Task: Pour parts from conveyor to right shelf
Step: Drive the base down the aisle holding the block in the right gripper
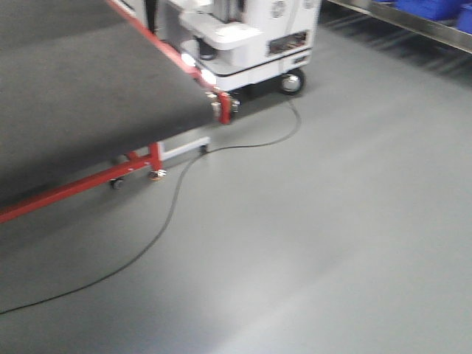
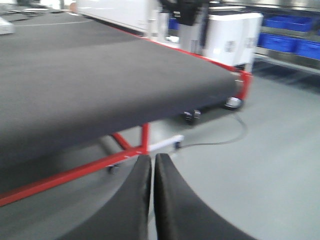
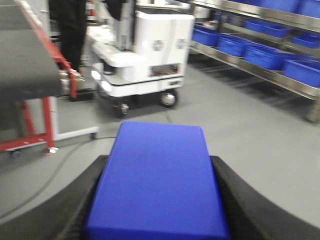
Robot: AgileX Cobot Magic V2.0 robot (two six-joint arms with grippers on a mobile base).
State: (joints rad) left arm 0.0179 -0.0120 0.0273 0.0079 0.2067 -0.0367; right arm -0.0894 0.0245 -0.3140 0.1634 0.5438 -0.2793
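My right gripper (image 3: 159, 160) is shut on a glossy blue part (image 3: 157, 190), a flat-topped block wedged between its two black fingers and held over the grey floor. The left gripper (image 2: 152, 157) is shut with nothing in it and hangs low beside the conveyor (image 2: 100, 75), whose dark grey belt rests on a red frame. In the front view the conveyor (image 1: 88, 81) fills the upper left. The right shelf (image 3: 260, 74), a steel rack holding blue bins (image 3: 265, 55), runs along the right wall.
A white wheeled robot base (image 3: 145, 55) stands between the conveyor's end and the shelf. A black cable (image 1: 169, 214) snakes over the floor from it. The conveyor's red legs have castors (image 1: 156, 175).
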